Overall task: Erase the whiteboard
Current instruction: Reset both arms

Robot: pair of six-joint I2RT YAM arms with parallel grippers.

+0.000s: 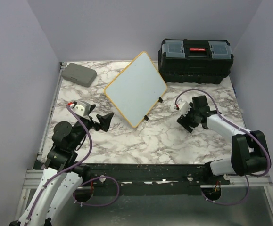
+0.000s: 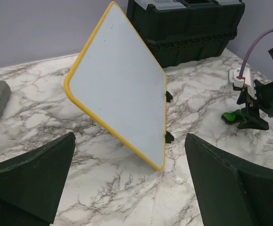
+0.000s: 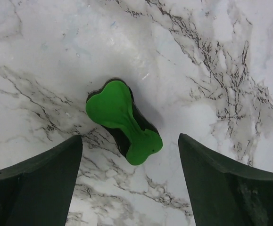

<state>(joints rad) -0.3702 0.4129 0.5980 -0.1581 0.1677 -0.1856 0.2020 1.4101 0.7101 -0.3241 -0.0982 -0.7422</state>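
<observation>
The whiteboard [image 1: 135, 88] stands tilted on small black feet at the table's middle, one corner down; its face looks blank. It also shows in the left wrist view [image 2: 119, 84]. A green eraser [image 3: 122, 120] with a black underside lies flat on the marble. My right gripper [image 3: 129, 143] is open just above it, one finger on each side, not touching. In the top view the right gripper [image 1: 187, 122] hides the eraser. The left wrist view shows the eraser [image 2: 230, 117] under it. My left gripper [image 1: 104, 121] is open and empty, left of the board's lower corner.
A black toolbox [image 1: 195, 60] stands at the back right, behind the board. A grey rounded case [image 1: 79, 74] lies at the back left. The marble table [image 1: 141, 141] is walled by pale panels on the left, back and right.
</observation>
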